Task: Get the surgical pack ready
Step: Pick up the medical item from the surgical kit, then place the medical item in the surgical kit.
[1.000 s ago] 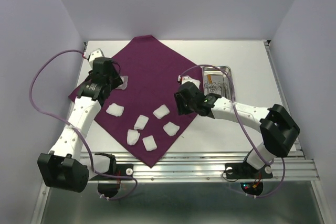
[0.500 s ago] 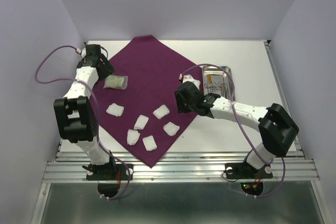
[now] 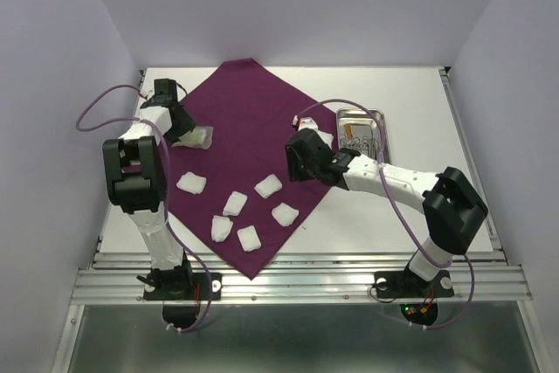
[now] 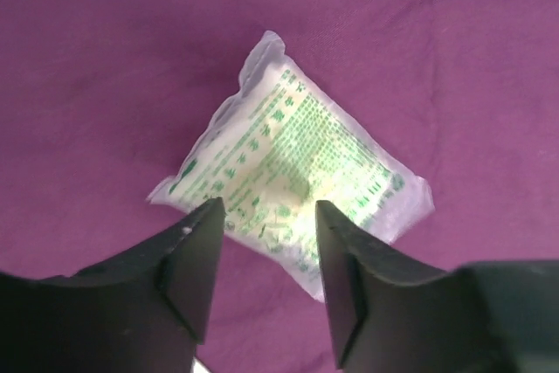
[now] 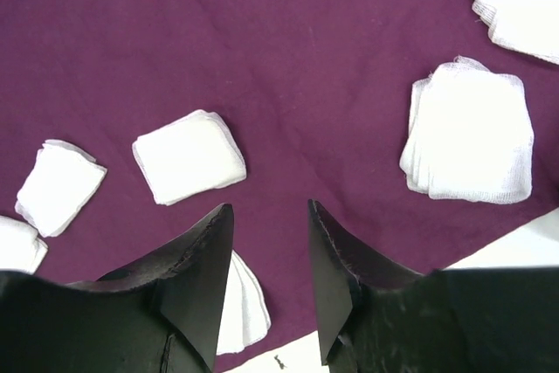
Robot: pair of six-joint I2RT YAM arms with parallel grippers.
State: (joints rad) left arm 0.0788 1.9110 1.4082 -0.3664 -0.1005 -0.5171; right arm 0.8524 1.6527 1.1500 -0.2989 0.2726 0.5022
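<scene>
The surgical pack (image 3: 249, 120) is a big deep-purple cloth spread as a diamond over the table. Several white gauze pads (image 3: 268, 185) lie on its near half. A sealed packet with green print (image 3: 196, 137) rests flat on the cloth near its left corner. My left gripper (image 3: 180, 126) hovers just beside it, open; in the left wrist view the packet (image 4: 293, 168) lies beyond the gripper (image 4: 266, 209), which holds nothing. My right gripper (image 3: 297, 160) stands open over the cloth's right edge; the right wrist view shows this gripper (image 5: 269, 209) empty above purple cloth (image 5: 288, 58), with gauze pads (image 5: 188, 156) around.
A small shiny steel tray (image 3: 378, 116) with instruments stands on the white table right of the cloth, close behind my right wrist. One gauze pad (image 5: 243, 305) lies under the right gripper's left finger at the cloth's edge. Grey walls enclose the table.
The left gripper let go of the packet, drew back toward the far left corner, then came down beside it again. The right gripper crept slightly left and its jaws narrowed a little.
</scene>
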